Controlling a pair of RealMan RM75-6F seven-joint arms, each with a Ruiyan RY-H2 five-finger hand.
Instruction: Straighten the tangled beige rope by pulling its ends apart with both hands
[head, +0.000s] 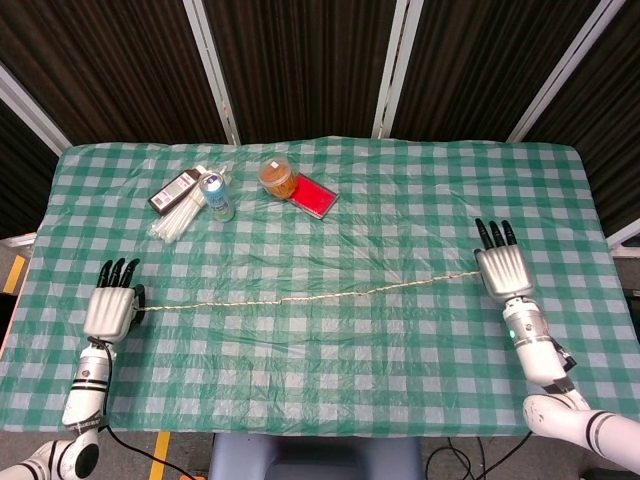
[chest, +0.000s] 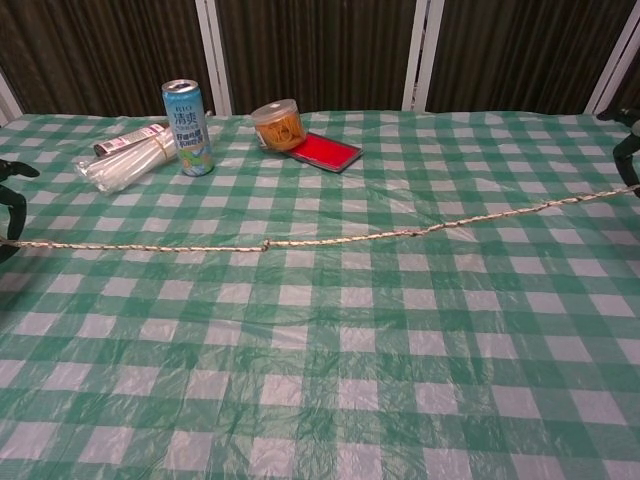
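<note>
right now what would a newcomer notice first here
The beige rope stretched nearly straight across the green checked table, one end at the left robot hand, the other at the right robot hand. Behind it, far left, stands a blue can.
</note>
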